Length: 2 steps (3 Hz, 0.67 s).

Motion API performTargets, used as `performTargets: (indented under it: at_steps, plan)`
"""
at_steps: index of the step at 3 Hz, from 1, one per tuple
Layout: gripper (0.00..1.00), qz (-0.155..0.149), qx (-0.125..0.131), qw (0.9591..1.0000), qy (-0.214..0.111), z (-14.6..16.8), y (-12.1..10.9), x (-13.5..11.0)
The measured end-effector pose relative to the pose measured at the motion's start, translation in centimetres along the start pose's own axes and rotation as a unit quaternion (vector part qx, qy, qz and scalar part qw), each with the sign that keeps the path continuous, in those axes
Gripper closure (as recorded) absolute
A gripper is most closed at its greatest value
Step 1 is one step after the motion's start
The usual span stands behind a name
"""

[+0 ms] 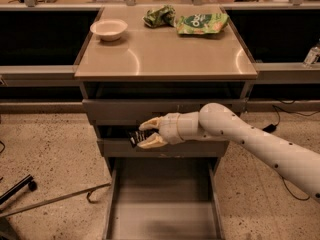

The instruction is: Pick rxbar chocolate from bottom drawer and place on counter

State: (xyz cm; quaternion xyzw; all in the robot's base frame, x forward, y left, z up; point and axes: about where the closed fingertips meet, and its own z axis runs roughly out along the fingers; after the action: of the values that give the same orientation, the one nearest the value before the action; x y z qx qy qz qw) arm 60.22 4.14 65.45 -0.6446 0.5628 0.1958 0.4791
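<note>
Gripper (141,135), apparently holding rxbar chocolate (134,138), above bottom drawer (162,209).

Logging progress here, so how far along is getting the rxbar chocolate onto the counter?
Done: the rxbar chocolate is out of the open bottom drawer. In hand: the gripper grips it in front of the middle drawer, below the counter. Left: raising it and setting it on the counter.
</note>
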Motion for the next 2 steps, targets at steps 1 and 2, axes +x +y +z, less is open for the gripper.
performTargets:
  at_steps: [1, 2]
  plan:
    - [1.0, -0.005, 0.009, 0.9999, 0.001, -2.3, -2.7, -2.8]
    - [1.0, -0.027, 0.035, 0.9975, -0.055, -5.7, -7.5, -8.4]
